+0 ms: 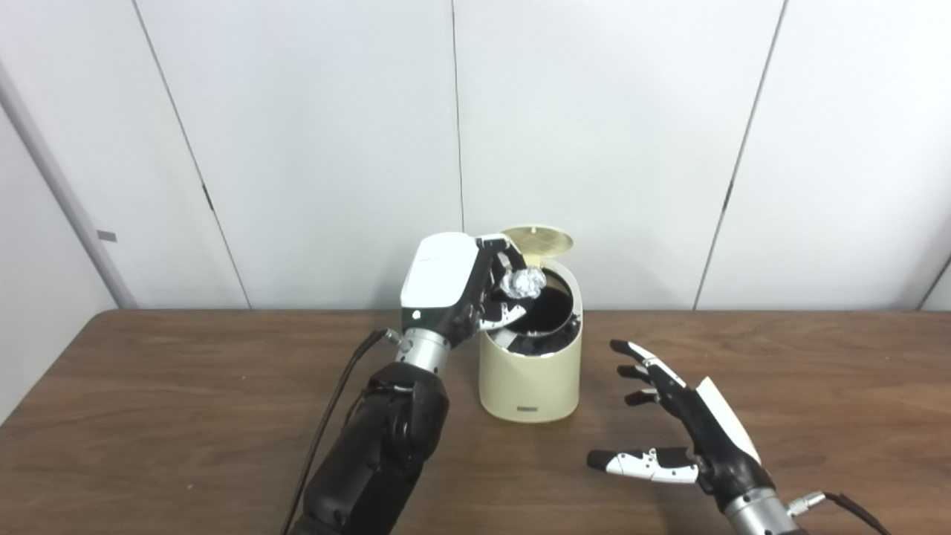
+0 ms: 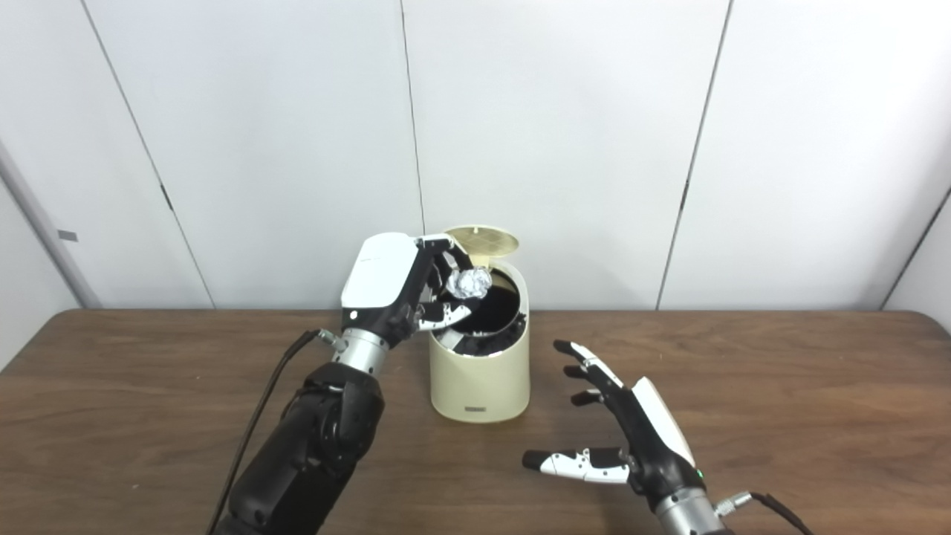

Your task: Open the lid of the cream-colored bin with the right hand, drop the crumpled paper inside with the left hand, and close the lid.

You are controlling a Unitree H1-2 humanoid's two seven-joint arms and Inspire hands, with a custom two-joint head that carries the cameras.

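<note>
The left hand (image 1: 457, 286) grips the crumpled paper (image 1: 522, 282) over the open cream-colored bin (image 1: 529, 371) (lid (image 1: 536, 240) tipped up behind); the right hand (image 1: 687, 431) hovers empty, fingers spread, above the desk (image 1: 148, 416).

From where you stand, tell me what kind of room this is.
Probably a lab or test room: plain white wall panels, a bare wooden table, and only a small cream bin set out for practice.

You're looking at a smooth, matt cream plastic bin (image 1: 529, 379), shiny crinkled foil-like paper (image 1: 522, 282), and a wood-grain table (image 1: 186, 394).
</note>
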